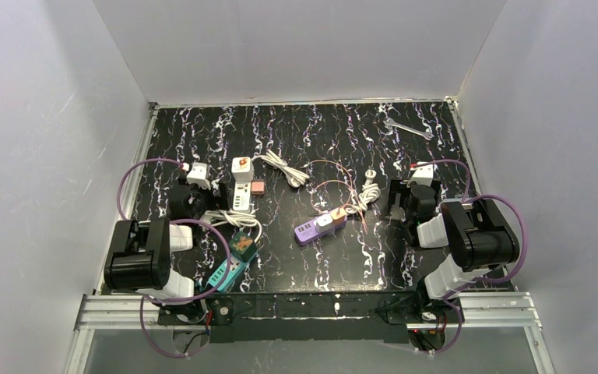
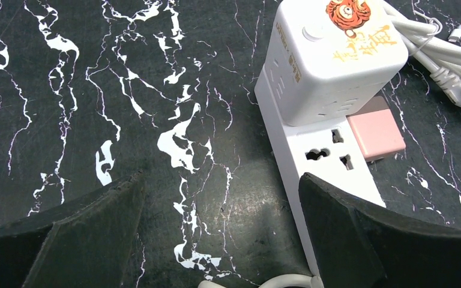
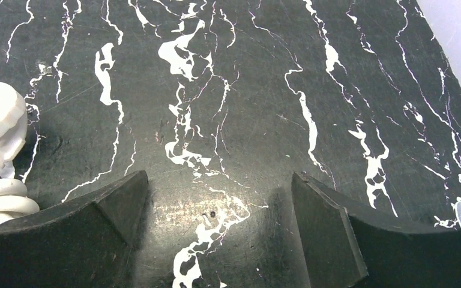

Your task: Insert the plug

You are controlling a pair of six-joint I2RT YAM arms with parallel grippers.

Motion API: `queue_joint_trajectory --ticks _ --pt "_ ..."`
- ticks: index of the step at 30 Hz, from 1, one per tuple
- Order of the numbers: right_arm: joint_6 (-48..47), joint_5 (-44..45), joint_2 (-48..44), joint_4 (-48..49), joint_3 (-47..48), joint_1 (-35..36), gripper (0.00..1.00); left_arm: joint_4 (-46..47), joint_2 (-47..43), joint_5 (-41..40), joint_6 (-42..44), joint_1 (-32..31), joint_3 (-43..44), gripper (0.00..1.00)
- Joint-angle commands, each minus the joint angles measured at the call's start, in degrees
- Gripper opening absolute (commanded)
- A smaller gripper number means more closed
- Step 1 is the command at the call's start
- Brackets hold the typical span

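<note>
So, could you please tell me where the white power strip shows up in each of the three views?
Top external: the white power strip lies left of centre, pointing away from the arms.
Left wrist: it runs down the right half, its far end under the cube adapter.
Right wrist: not in it.
Shared landmark: the pink block beside the strip's right edge, also seen by the left wrist.

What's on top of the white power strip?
A white cube adapter with an orange tiger print sits on the far end of the power strip. More than one socket shows uncovered; whatever lies beneath the cube is hidden.
</note>
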Motion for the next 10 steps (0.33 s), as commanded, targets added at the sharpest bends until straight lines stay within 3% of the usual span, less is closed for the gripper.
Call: queue_joint_trajectory --ticks 1,10 --pt "-0.8 -0.2 -0.4 4.1 0.7 -0.3 0.98 1.8 0.1 -0.7 0.4 0.2 -0.3 0.98" --pt "-0.8 -0.1 -0.4 4.1 0.7 -0.3 0.98 1.7 -0.2 -1.0 0.3 0.2 -0.4 0.98"
